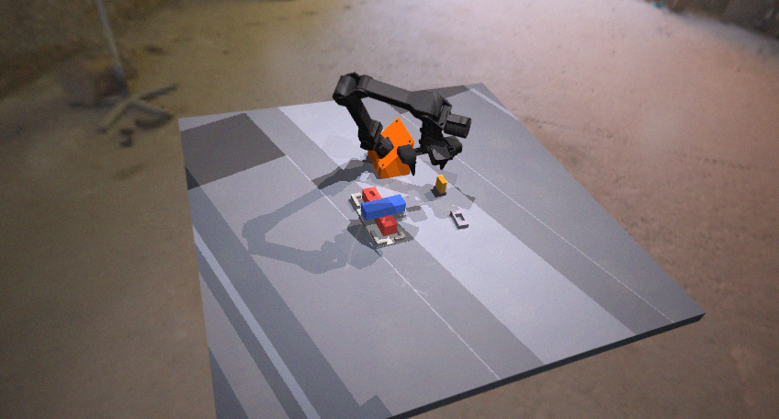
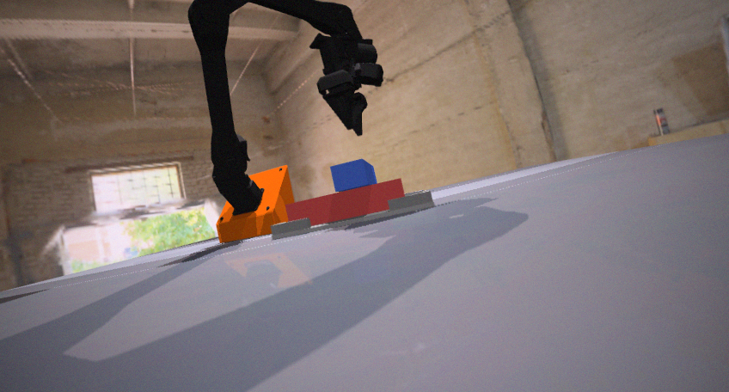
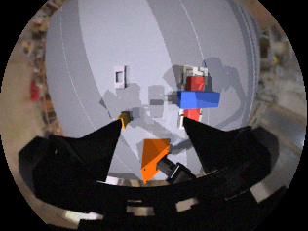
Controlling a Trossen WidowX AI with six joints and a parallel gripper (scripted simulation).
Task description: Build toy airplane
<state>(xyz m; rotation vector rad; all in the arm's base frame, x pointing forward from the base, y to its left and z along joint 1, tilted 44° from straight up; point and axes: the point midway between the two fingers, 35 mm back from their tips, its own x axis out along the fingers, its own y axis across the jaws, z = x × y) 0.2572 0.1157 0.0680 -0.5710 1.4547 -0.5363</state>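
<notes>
Red fuselage (image 1: 386, 226) (image 2: 316, 208) (image 3: 195, 83) is being held low in the pale jig (image 1: 355, 200) (image 2: 411, 201) (image 3: 186, 70), lengthwise from 11 to 5 o'clock in the top view; a socket opening is being shown on top near its 11 o'clock end. Blue wing (image 1: 383, 207) (image 2: 352, 174) (image 3: 197, 99) is being carried crosswise on the fuselage, pointing roughly 8 to 2; its tab is being hidden, so full seating can't be confirmed. Yellow tail fin (image 1: 441, 184) (image 3: 124, 119) is being left standing on the table (image 1: 491, 285) (image 2: 408, 308) (image 3: 136, 43), off the jig at 2 o'clock. Small pale frame (image 1: 460, 225) (image 3: 120, 85) is being seen lying at 3. Claw (image 1: 426, 170) (image 2: 355, 131) (image 3: 153, 120) is being held up above the table, toward 1 from the wing, fingers spread, nothing being gripped. Black arm (image 1: 389, 91) (image 2: 217, 72) (image 3: 177, 172) is being supported by the orange base (image 1: 398, 130) (image 2: 279, 177) (image 3: 150, 149), near 12 from the jig.
</notes>
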